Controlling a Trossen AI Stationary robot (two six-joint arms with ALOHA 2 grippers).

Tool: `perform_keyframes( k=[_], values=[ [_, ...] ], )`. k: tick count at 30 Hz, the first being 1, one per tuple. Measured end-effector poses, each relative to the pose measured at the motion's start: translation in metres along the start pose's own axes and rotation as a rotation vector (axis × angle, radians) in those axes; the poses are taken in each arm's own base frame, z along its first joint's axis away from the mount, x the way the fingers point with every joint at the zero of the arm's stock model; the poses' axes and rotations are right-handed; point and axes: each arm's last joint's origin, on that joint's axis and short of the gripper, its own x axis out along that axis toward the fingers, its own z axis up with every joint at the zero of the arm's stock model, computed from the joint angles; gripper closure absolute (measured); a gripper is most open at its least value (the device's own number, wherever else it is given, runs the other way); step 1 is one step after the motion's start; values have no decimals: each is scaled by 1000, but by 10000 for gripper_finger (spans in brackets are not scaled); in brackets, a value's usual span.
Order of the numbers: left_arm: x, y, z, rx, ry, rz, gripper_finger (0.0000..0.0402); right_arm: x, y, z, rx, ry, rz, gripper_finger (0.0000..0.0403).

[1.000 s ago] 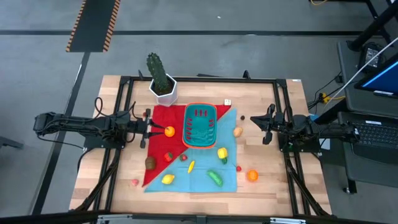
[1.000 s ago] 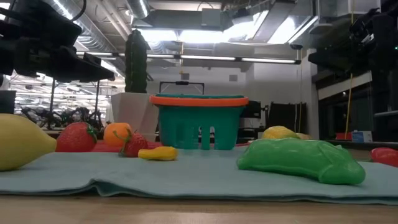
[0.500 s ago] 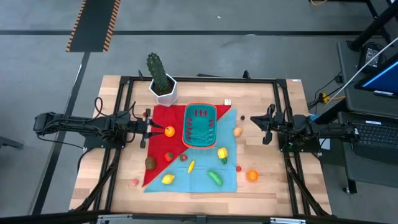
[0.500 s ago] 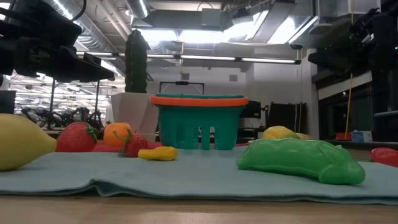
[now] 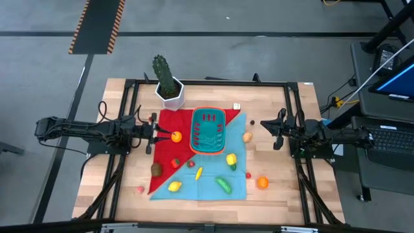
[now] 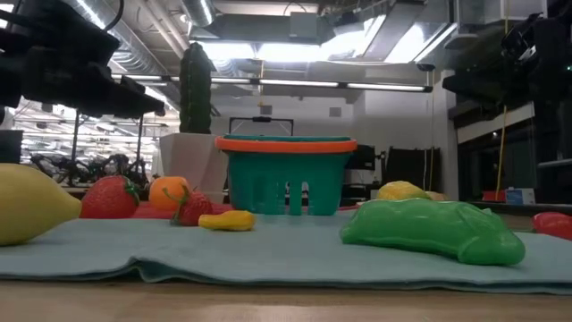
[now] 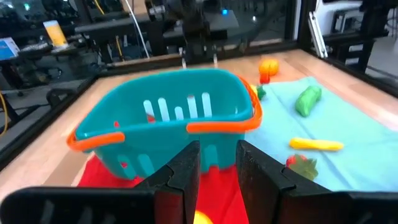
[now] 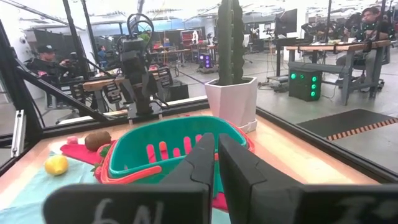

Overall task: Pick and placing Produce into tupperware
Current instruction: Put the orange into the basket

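The teal tupperware (image 5: 208, 129) with an orange-red rim stands on a red and light blue cloth (image 5: 220, 176) at the table's middle. Produce lies around it: an orange (image 5: 176, 136), strawberries (image 5: 174, 163), a kiwi (image 5: 156, 169), a lemon (image 5: 174, 186), a green cucumber (image 5: 224, 185), a yellow pepper (image 5: 231, 160) and a second orange (image 5: 262, 183). My left gripper (image 5: 158, 136) hovers left of the first orange, fingers slightly open (image 7: 217, 171), empty. My right gripper (image 5: 264, 125) hovers right of the tupperware, shut (image 8: 216, 163), empty.
A tall green cactus in a white pot (image 5: 168, 83) stands at the far left of the cloth. A brownish piece (image 5: 247, 136) and a small red piece (image 5: 140, 190) lie on bare wood. A black frame (image 5: 292, 129) runs around the table.
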Motion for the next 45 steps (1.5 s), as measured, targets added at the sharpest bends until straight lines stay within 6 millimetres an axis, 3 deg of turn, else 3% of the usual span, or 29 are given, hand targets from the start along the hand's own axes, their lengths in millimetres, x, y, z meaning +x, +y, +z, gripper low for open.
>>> perform_keyframes(
  k=[7, 19, 27, 31, 45],
  values=[
    [-1, 2, 11, -56, -110, 13, 305, 0, 0, 0, -2, 0, 0, 377],
    [-1, 2, 11, -57, -110, 13, 305, 0, 0, 0, -12, 0, -1, 377],
    [-1, 6, 10, -167, -100, 149, 305, 0, 0, 0, -201, 0, -1, 376],
    [-1, 6, 11, -160, -104, 159, 306, 0, -1, 0, -173, -1, -37, 365],
    [7, 9, 27, -20, -53, 157, 371, 0, -1, 0, -150, -3, -45, 330]
  ],
)
